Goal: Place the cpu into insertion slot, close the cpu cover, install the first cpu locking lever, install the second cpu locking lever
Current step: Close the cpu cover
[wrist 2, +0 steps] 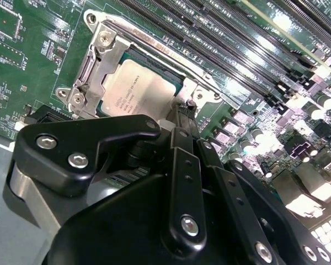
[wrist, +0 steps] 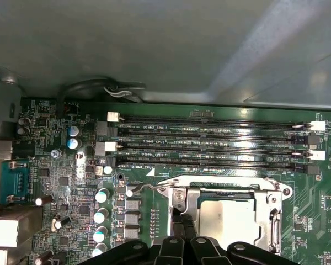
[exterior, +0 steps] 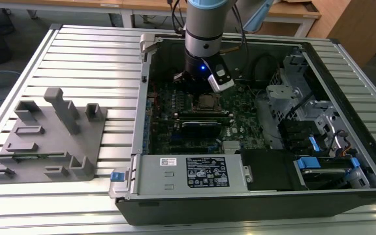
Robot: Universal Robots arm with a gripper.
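The cpu (wrist 2: 137,91) is a pale square chip lying flat in the insertion slot, whose dark edge (wrist 2: 164,70) shows along one side. The silver cpu cover (wrist 2: 106,62) lies down over it, framing the chip (wrist: 229,218) through its cut-out (wrist: 273,212). A thin metal locking lever (wrist 2: 149,40) runs along one side of the socket (wrist: 220,180). My gripper (wrist 2: 183,112) is shut, its black fingertips (wrist: 177,220) pressed together at the socket's corner next to the cover. In the exterior view the arm stands upright over the socket (exterior: 207,101) inside the open computer case.
Long black memory slots (wrist: 209,141) run beside the socket. Capacitors (wrist: 102,196) and rear ports (wrist: 11,182) crowd one side. The grey power-supply box (exterior: 188,171), a drive cage (exterior: 299,112) and cables sit in the case. A grey fixture (exterior: 44,137) stands on the slatted table.
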